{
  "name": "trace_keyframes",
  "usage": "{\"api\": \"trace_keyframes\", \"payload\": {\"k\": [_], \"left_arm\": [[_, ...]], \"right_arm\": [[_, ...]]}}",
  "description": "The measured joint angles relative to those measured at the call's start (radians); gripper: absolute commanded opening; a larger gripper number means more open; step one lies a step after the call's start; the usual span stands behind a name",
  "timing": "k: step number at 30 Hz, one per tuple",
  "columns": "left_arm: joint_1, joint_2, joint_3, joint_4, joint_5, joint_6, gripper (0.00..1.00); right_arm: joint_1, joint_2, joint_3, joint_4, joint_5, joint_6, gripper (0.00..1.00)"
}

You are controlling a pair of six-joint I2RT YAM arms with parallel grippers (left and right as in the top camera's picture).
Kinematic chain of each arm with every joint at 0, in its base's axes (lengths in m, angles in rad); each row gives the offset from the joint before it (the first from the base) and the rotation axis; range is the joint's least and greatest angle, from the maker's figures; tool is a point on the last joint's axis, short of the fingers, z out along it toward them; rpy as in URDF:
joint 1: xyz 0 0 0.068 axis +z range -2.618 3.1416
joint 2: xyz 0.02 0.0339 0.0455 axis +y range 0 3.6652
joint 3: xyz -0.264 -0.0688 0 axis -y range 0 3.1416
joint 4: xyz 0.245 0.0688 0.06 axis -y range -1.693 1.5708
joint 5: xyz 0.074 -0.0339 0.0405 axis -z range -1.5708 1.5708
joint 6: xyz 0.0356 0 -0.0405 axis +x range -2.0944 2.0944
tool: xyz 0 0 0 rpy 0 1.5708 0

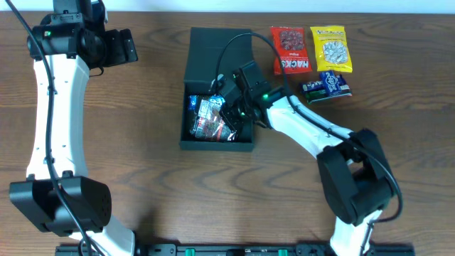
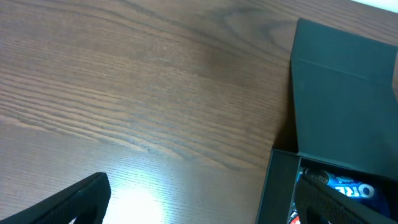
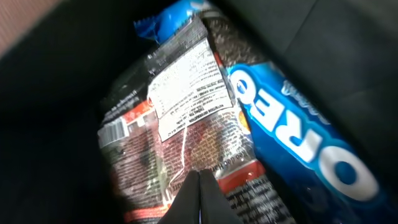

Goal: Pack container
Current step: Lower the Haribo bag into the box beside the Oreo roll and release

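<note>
A: Obs. 1, where is the container [image 1: 216,144]?

B: Mid-table [image 1: 142,107], slightly left of centre. Its lid [image 1: 217,53] is folded open and lies flat on the far side.

A: Contents?

B: Two items. A blue Oreo packet [image 3: 298,137] and, just beside it and touching, a clear-wrapped packet [image 3: 186,99] with a white label facing up.

A: Right gripper [image 3: 199,186]?

B: Down inside the container, over the clear-wrapped packet. The jaws are pressed together with only a thin seam between them. Cannot tell from the wrist view whether any wrap is pinched.

A: Left gripper [image 2: 200,186]?

B: Far left, well apart from the container, over bare wood. Jaws spread wide with nothing between them.

A: Outside the container?

B: Far right of it: a red packet [image 1: 291,50], a yellow packet [image 1: 330,48] beside that, and a small blue packet [image 1: 326,85] just nearer, tilted.
</note>
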Motion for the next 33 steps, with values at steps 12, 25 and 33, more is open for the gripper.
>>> {"api": "trace_keyframes", "payload": {"k": [12, 25, 33], "left_arm": [[0.0, 0.0, 0.0, 0.0, 0.0, 0.0, 0.95], [0.0, 0.0, 0.0, 0.001, 0.0, 0.0, 0.95], [0.0, 0.0, 0.0, 0.009, 0.0, 0.0, 0.96]], "right_arm": [[0.011, 0.05, 0.004, -0.015, 0.003, -0.001, 0.01], [0.013, 0.056, 0.134, -0.034, -0.015, 0.0, 0.01], [0.058, 0.117, 0.134, -0.029, -0.037, 0.0, 0.01]]}}
